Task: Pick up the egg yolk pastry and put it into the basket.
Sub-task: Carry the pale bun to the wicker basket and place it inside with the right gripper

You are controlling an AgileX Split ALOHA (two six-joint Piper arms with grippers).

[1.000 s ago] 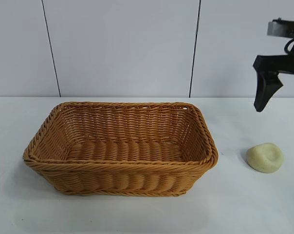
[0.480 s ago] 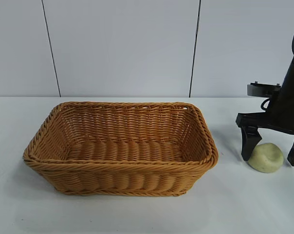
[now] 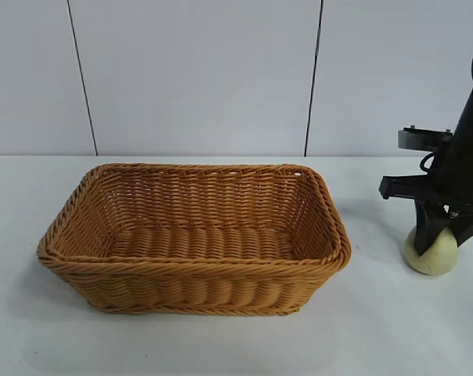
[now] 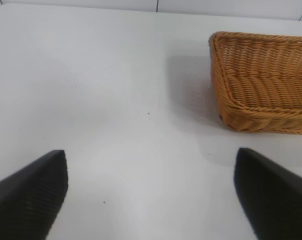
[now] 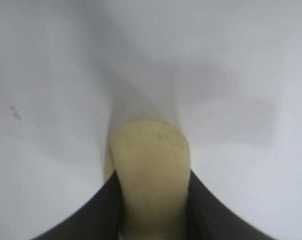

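The right end effector (image 3: 436, 239) stands low over the table (image 3: 221, 345) near its right edge, and its two dark fingers (image 5: 96, 210) are clenched on the egg yolk pastry (image 3: 431, 252), one on each flank. From the right wrist view the pale lump looks squeezed narrow between them, bulging out beyond the tips. The pastry appears to rest on the table, or barely clear of it; the pictures do not settle which. It sits apart from the basket (image 3: 193, 270), which occupies the middle of the table with its open mouth upward and nothing visible inside.

The left end effector (image 4: 151, 195) hovers released over bare table off the basket's far side, its fingers spread wide, holding nothing.

The step in hand seems to be the grasp itself, with the lift not yet made. The next move likely calls for raising the pastry high enough to clear the braided rim, carrying it toward the table's centre, and letting go over the woven floor. Since the lump looks soft, a hard squeeze could deform it or let it slip out
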